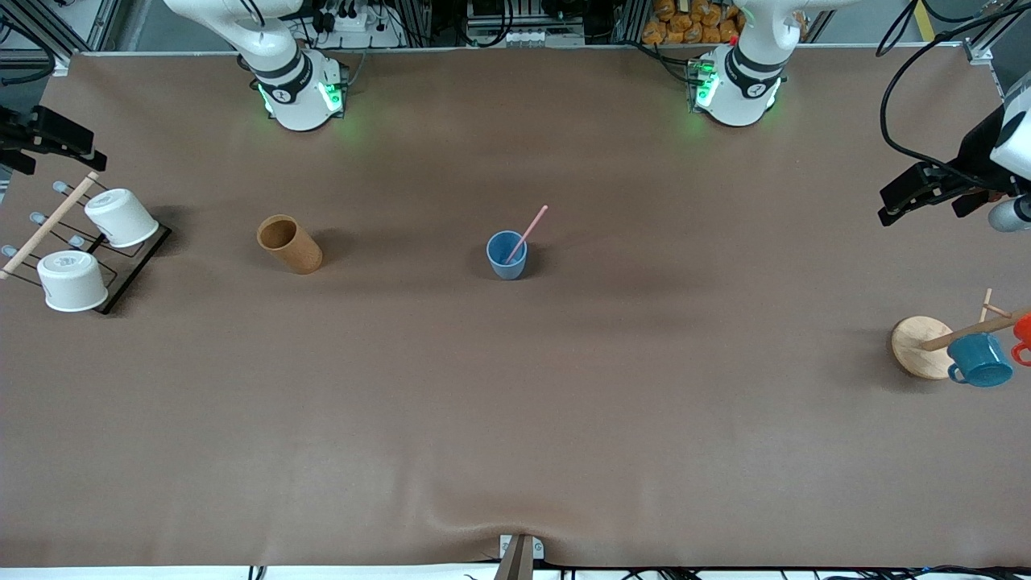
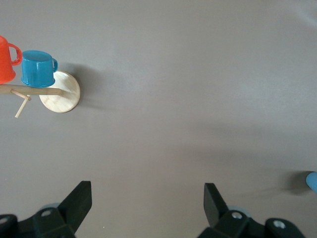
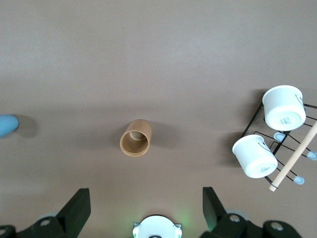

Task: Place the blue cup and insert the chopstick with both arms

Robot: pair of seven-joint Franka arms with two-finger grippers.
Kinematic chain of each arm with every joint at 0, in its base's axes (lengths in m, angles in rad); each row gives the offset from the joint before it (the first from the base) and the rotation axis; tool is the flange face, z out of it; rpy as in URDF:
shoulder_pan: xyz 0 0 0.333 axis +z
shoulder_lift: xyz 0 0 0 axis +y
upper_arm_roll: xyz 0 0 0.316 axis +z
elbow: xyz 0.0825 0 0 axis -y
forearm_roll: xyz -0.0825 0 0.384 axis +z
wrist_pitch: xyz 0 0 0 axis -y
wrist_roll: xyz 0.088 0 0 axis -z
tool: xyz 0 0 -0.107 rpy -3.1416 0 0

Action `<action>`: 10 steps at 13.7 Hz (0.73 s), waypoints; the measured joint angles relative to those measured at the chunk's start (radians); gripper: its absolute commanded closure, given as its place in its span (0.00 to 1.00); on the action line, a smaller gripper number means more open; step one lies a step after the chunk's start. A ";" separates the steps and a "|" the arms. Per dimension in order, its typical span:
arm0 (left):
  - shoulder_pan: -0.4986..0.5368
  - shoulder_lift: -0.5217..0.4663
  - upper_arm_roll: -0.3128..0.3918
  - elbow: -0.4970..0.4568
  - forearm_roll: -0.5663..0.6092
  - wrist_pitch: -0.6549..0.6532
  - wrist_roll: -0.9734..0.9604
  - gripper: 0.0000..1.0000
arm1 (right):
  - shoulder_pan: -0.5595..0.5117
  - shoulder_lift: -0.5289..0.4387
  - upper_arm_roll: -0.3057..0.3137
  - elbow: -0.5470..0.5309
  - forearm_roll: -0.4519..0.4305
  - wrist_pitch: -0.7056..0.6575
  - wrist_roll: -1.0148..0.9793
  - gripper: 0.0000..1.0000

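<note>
The blue cup (image 1: 507,255) stands upright near the middle of the table. The pink chopstick (image 1: 528,230) stands in it and leans toward the left arm's base. A sliver of the cup shows in the left wrist view (image 2: 312,181) and in the right wrist view (image 3: 7,125). My left gripper (image 1: 892,211) is up in the air at the left arm's end of the table, over bare table beside the mug tree; it is open and empty (image 2: 147,199). My right gripper (image 1: 90,155) hovers high over bare table beside the white-cup rack, open and empty (image 3: 147,202).
A brown cylindrical cup (image 1: 288,243) stands upright between the blue cup and a black wire rack (image 1: 129,270) with two white cups and a wooden rod. A mug tree with a round wooden base (image 1: 917,345) carries a teal mug (image 1: 979,360) and an orange mug (image 1: 1023,332).
</note>
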 measured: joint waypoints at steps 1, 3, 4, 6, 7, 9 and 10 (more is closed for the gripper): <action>0.000 0.000 -0.001 0.000 0.000 0.000 0.000 0.00 | 0.000 0.000 0.001 0.001 -0.003 0.003 0.011 0.00; 0.000 0.000 -0.001 0.000 0.000 0.000 0.000 0.00 | 0.000 0.000 0.002 0.002 -0.013 0.014 0.017 0.00; 0.000 0.000 -0.001 0.000 0.000 0.000 0.000 0.00 | 0.000 0.000 0.002 0.002 -0.019 0.018 0.019 0.00; 0.000 0.000 -0.001 0.000 0.000 0.000 0.000 0.00 | 0.000 0.000 0.004 0.002 -0.025 0.033 0.048 0.00; 0.000 0.000 -0.001 0.001 0.000 0.001 0.000 0.00 | 0.000 0.000 0.005 0.002 -0.026 0.049 0.064 0.00; -0.001 0.000 -0.001 0.004 0.000 0.003 0.000 0.00 | 0.000 0.000 0.006 0.002 -0.028 0.063 0.077 0.00; -0.001 0.000 -0.001 0.005 0.000 0.003 0.000 0.00 | 0.000 0.000 0.006 0.002 -0.029 0.066 0.080 0.00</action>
